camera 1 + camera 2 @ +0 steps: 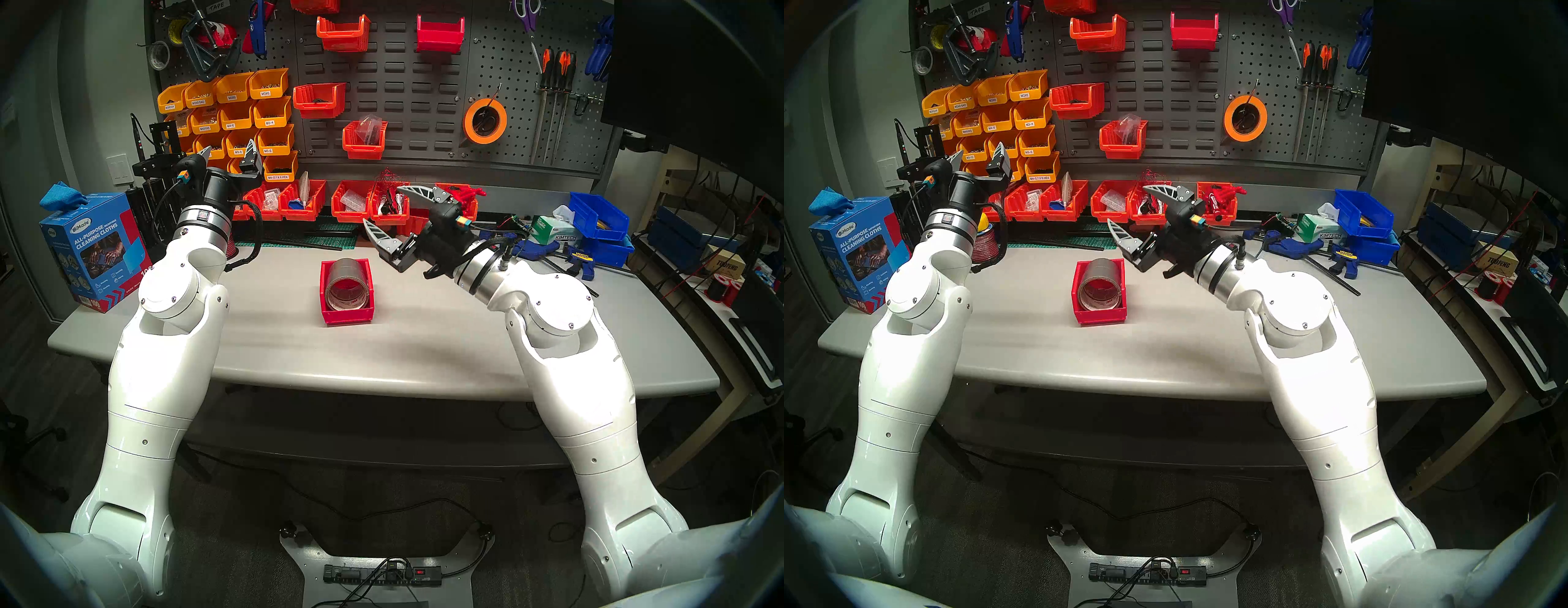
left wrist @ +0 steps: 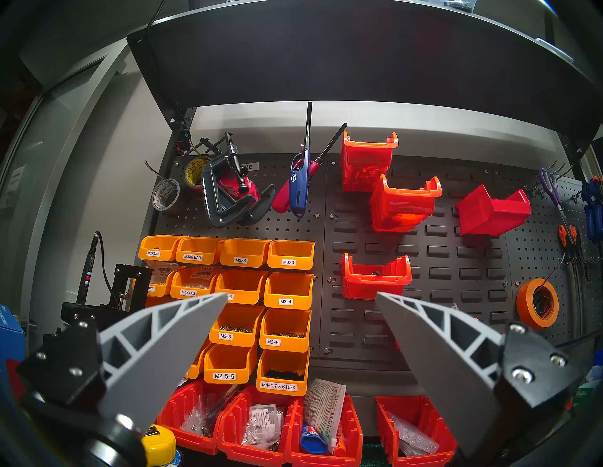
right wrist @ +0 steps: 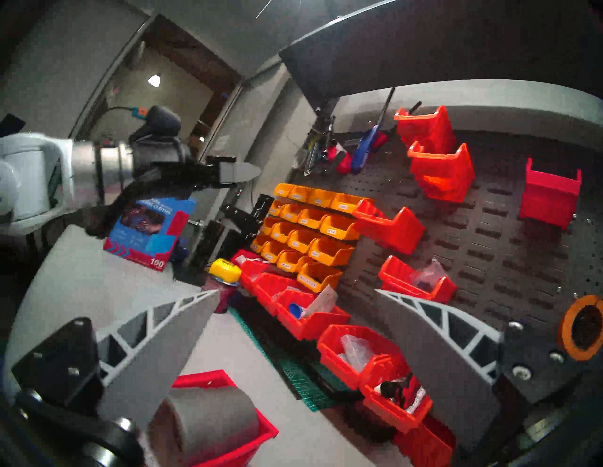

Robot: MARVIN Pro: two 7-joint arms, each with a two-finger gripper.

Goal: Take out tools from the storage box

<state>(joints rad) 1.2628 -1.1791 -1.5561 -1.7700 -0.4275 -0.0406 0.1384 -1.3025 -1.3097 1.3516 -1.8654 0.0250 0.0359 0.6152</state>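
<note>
The red bin [image 1: 348, 312] sits mid-table, tape rolls [image 1: 348, 278] lying inside with cores facing the robot. The right gripper [image 1: 384, 208], fingers wide and empty, hovers just up-right, nearer than the left gripper [image 1: 229, 155], also wide.

You are looking at a wall of yellow bins [image 2: 241, 293] whose white labels read M3X5X4, M3X8 BAD, M3X8 and M3X6 along the top row, then M4X4X6, M3-4, M3-8, M3-6, M2.5-5 and M4-0.7 X 6 HEX below. Left of those bins, the blue carton [image 1: 91, 250] says "iMode All-Purpose Cleaning Cloths" and "100". Below the bins, a folded leaflet [image 2: 326, 411] is headed "User Manual". Far right of them, the green tissue box [image 1: 551, 229] reads "Kimtech" and a blue clamp [image 1: 583, 259] "Irwin". The duct tape roll [image 1: 348, 285] shows red 3M logos.
</note>
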